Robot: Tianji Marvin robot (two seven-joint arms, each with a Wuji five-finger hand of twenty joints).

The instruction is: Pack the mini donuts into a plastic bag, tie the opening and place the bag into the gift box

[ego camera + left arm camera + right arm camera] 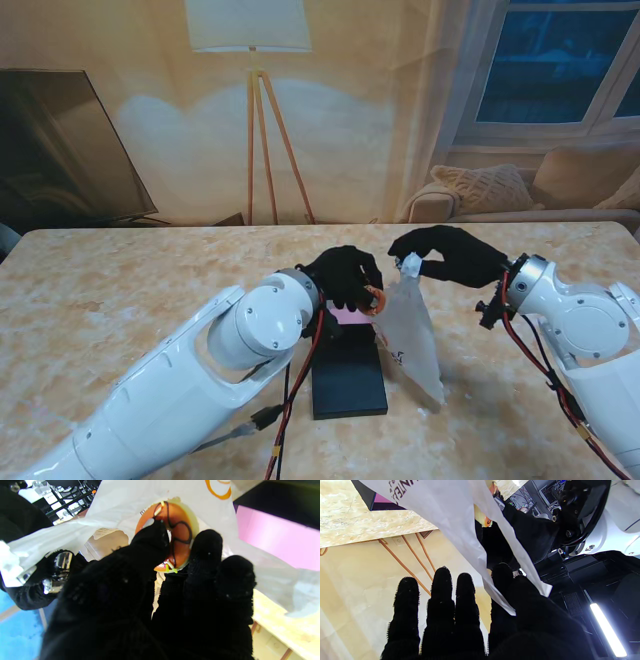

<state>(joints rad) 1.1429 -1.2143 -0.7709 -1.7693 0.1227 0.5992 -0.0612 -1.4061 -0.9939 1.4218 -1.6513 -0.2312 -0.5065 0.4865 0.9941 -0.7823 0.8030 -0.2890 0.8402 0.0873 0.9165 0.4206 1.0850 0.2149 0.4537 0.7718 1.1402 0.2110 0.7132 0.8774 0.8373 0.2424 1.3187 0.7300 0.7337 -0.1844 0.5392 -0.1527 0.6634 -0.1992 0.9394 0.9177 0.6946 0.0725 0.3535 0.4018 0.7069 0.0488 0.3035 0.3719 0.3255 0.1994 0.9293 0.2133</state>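
Note:
My right hand [452, 255] pinches the top edge of a translucent white plastic bag [412, 335], which hangs down to the table. My left hand [343, 277] is shut on an orange-glazed mini donut [175, 536] with dark drizzle, held at the bag's mouth. In the right wrist view the bag [460, 522] passes between thumb and fingers [441, 590], and a bit of the donut [485, 521] shows behind it. The black gift box [347, 375] with pink lining [347, 315] lies open on the table under my left hand.
The marble table [120, 290] stretches to both sides. Beyond its far edge stand a floor lamp [262, 130], a dark TV [60, 150] and a sofa [520, 195]. My left forearm [190, 380] crosses the near left of the table.

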